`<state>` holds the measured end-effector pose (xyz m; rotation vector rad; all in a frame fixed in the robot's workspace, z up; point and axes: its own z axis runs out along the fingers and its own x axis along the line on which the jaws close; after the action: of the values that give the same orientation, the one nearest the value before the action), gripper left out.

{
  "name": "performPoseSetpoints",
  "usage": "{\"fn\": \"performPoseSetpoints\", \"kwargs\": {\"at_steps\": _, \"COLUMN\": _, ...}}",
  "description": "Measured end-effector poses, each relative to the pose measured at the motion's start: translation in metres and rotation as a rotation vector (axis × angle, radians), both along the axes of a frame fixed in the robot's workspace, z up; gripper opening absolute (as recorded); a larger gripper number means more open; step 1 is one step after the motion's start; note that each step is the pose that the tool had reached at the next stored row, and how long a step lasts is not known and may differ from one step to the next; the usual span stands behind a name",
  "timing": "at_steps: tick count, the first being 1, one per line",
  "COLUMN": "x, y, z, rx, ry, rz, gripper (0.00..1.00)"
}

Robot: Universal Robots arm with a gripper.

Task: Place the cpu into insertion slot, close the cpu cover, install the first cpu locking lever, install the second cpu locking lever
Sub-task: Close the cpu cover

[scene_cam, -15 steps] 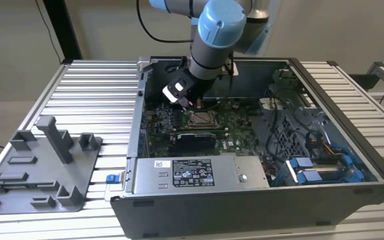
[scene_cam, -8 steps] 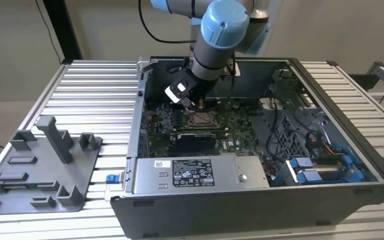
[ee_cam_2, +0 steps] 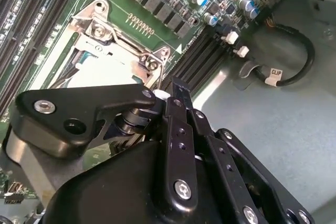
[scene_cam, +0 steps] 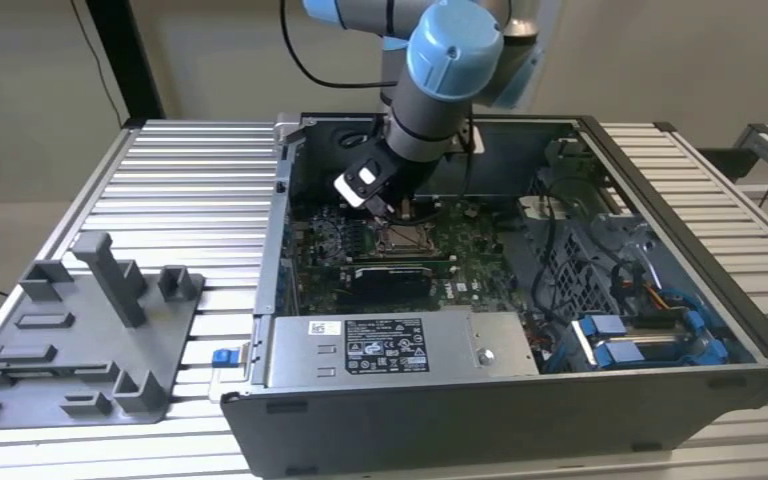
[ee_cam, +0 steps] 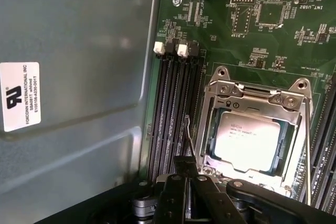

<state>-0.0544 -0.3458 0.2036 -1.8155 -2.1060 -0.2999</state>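
- Your tool, fingers together, sits at the near end of the thin locking lever.
- That lever runs straight ahead of the tool.
- The cpu lies just beside the tool's tips, under the cpu cover.

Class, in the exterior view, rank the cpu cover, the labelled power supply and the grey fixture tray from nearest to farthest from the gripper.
1. cpu cover, directly by the gripper, inside the case.
2. power supply, along the case's near edge.
3. grey fixture tray, outside the case, exterior view's left.
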Motion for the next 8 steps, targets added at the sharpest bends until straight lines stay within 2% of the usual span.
{"fn": "performPoseSetpoints", "kwargs": {"at_steps": 8, "x": 0.0069, "y": 0.0007, "z": -0.0016, "rx": 0.0004, "ry": -0.0002, "rz": 0.000, "gripper": 0.00}}
